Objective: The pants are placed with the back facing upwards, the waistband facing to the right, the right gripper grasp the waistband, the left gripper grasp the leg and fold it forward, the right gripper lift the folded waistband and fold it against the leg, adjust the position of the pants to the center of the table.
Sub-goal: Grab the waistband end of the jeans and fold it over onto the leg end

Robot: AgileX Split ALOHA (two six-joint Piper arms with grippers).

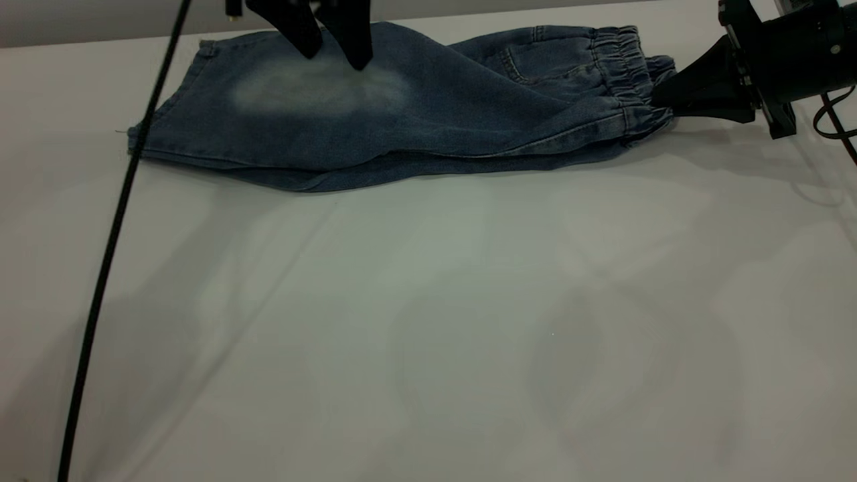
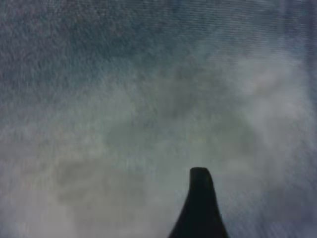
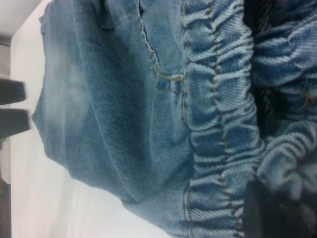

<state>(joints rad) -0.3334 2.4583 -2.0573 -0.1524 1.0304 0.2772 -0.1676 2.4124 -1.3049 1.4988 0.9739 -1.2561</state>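
While the pants (image 1: 428, 120) are lying lengthwise from nine to three o'clock on the table (image 1: 428, 321), the right tool (image 1: 659, 94) is clenching their waistband (image 1: 619, 73) at three and the left tool (image 1: 335, 53), fingers spread, is hovering over the leg (image 1: 315, 94) toward nine.

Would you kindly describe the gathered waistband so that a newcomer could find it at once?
On the white table, blue denim pants lie folded along the far edge. Follow them to their right end, where the right gripper has its jaws closed on the cloth: that is the waistband. Only it is puckered into tight elastic ridges; the rest is smooth with a pale faded patch.
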